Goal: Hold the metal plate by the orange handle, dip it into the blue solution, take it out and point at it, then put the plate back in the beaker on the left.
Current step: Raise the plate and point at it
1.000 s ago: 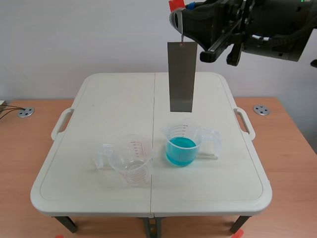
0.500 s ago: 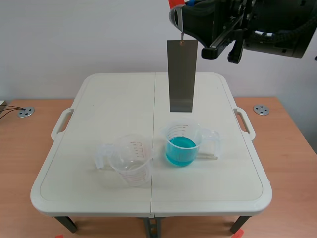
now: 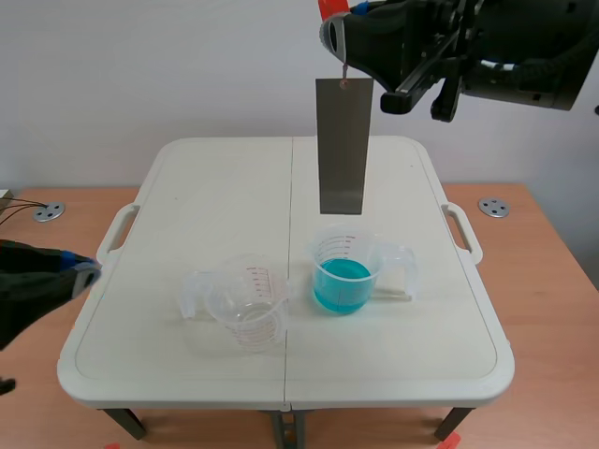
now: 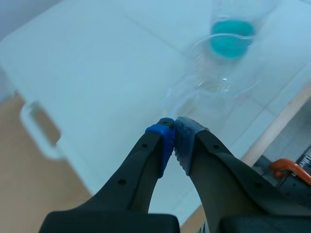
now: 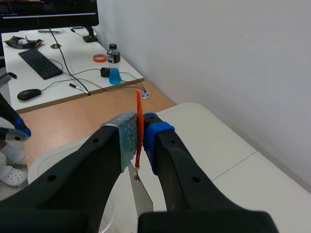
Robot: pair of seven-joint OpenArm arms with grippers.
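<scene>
A grey metal plate (image 3: 343,146) hangs upright high above the table, straight over the beaker of blue solution (image 3: 343,273). My right gripper (image 3: 339,11) is shut on its orange handle (image 5: 139,127), which stands pinched between the pads; the plate's top (image 5: 140,193) shows below them. An empty clear beaker (image 3: 245,302) stands to the left of the blue one. My left gripper (image 3: 86,272) is shut on nothing at the table's left edge; in its wrist view the gripper (image 4: 173,130) points toward the empty beaker (image 4: 217,90) with the blue solution (image 4: 232,37) beyond.
The beakers stand on a white folding table (image 3: 187,187) with side handles, set on a wooden desk (image 3: 547,281). Behind the right gripper a desk holds a keyboard (image 5: 39,62), a mouse (image 5: 29,93) and a small bottle (image 5: 113,53).
My left gripper has come into the scene view at the table's left edge. The right gripper and hanging plate have barely moved.
</scene>
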